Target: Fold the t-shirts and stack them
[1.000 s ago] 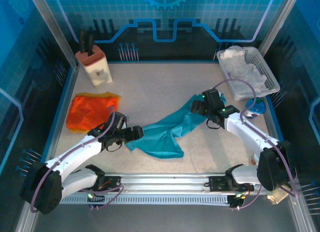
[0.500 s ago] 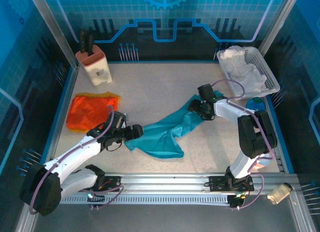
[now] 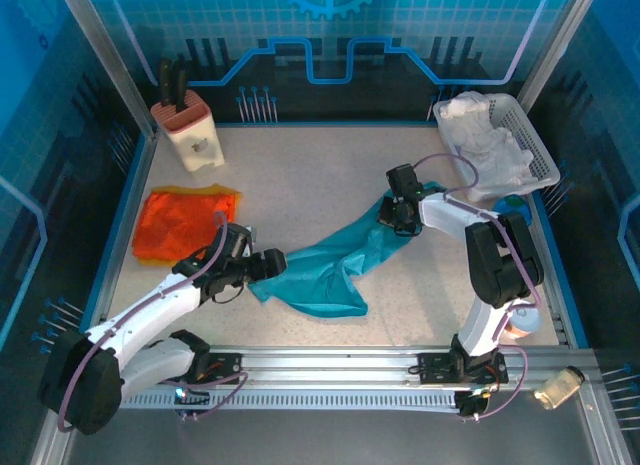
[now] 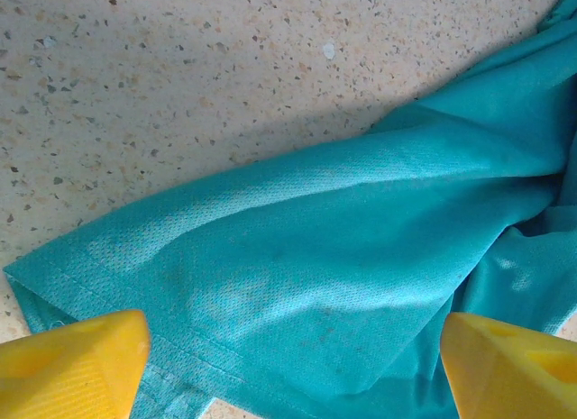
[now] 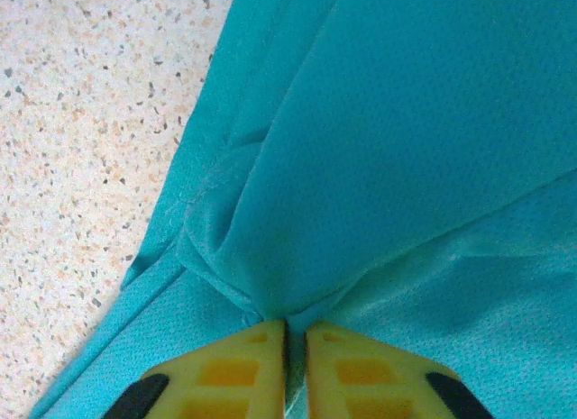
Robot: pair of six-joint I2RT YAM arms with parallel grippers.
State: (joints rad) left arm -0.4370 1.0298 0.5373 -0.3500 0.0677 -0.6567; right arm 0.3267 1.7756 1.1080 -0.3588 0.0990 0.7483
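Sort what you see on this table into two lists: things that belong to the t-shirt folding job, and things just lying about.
Belongs to the job:
- teal t-shirt, crumpled mid-table
- orange t-shirt, at the left

Just lying about:
- knife block
- white basket holding white cloths

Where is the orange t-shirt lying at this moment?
In the top view the orange t-shirt lies on the left side of the table, in front of the knife block and apart from the teal t-shirt.

teal t-shirt (image 3: 330, 275), orange t-shirt (image 3: 175, 225) with yellow edge, speckled beige table (image 3: 300, 175)
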